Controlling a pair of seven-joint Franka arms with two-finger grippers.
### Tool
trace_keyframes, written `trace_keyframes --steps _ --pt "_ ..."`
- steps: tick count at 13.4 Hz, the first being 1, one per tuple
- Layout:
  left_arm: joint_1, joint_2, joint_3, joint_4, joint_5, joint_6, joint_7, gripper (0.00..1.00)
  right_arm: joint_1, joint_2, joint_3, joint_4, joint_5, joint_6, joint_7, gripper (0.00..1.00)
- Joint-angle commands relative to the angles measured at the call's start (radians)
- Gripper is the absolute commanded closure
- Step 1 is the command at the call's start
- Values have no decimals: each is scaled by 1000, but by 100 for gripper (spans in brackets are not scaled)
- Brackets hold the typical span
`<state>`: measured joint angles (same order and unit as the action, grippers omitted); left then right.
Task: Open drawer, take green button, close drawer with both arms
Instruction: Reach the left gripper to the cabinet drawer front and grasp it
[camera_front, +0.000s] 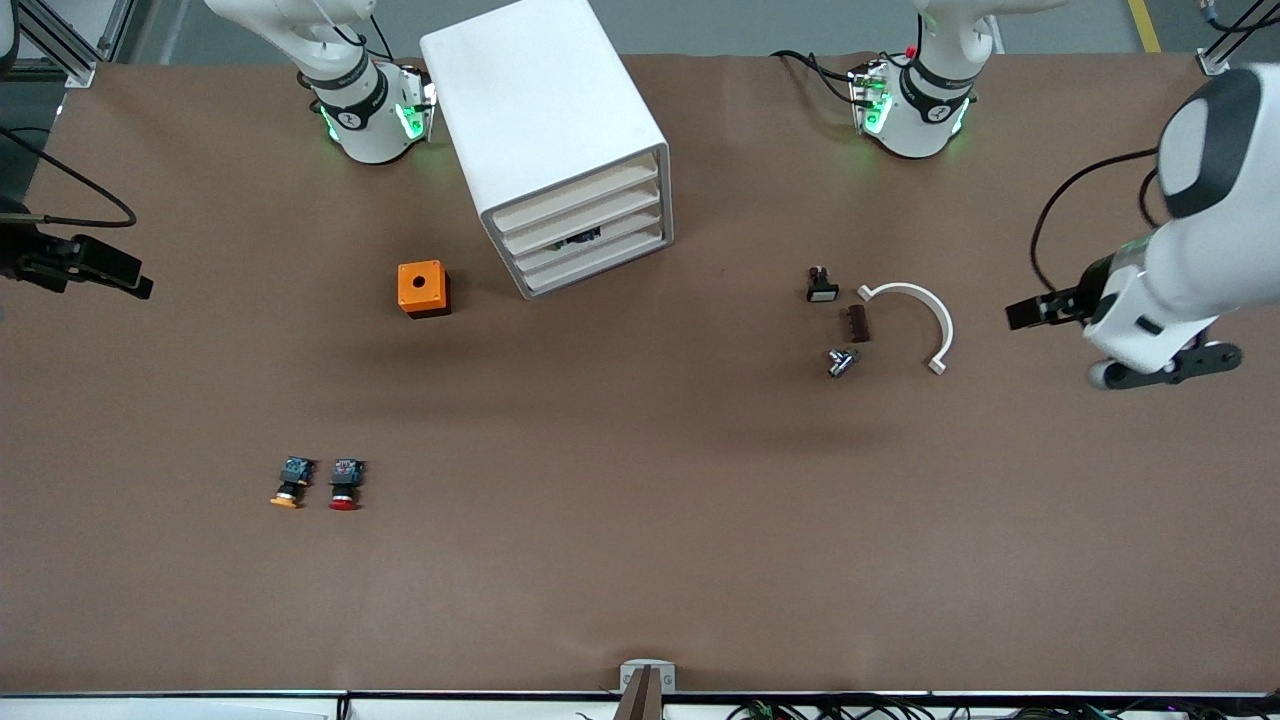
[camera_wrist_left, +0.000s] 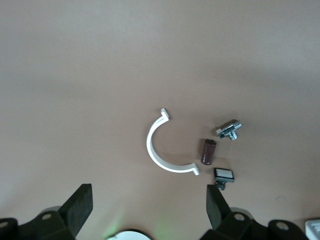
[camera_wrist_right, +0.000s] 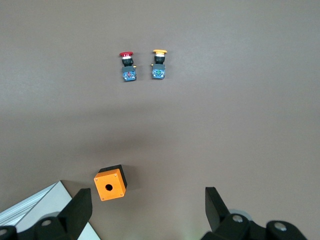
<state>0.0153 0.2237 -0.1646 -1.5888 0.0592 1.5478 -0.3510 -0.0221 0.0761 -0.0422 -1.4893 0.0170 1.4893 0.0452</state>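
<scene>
The white cabinet stands between the arm bases, and its corner shows in the right wrist view. Its third drawer is pushed in like the others. A small dark thing shows in the slot just above that front. The green-capped button is hidden. My left gripper hangs open and empty above the left arm's end of the table, and its fingers stand wide apart in the left wrist view. My right gripper hangs above the right arm's end, open and empty in the right wrist view.
An orange box sits beside the cabinet. Orange-capped and red-capped buttons lie nearer the camera. A white half-ring, brown block, white-capped switch and bolt lie below the left gripper.
</scene>
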Motion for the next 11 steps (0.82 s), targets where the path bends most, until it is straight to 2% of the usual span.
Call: trace_keyframes --steps 1,3,8,11 --pt "-57 113 -7 64 11 -18 -171 0 -16 -4 22 6 5 -43 73 0" --pt "-89 195 -7 96 -12 -18 -325 0 -13 -6 22 6 62 -60 198 0" --pt "-196 337 -7 124 -131 -18 -684 0 63 -7 25 9 77 -57 428 0" --pt "-235 414 -7 125 -215 -18 -881 0 83 -7 25 15 115 -47 550 0"
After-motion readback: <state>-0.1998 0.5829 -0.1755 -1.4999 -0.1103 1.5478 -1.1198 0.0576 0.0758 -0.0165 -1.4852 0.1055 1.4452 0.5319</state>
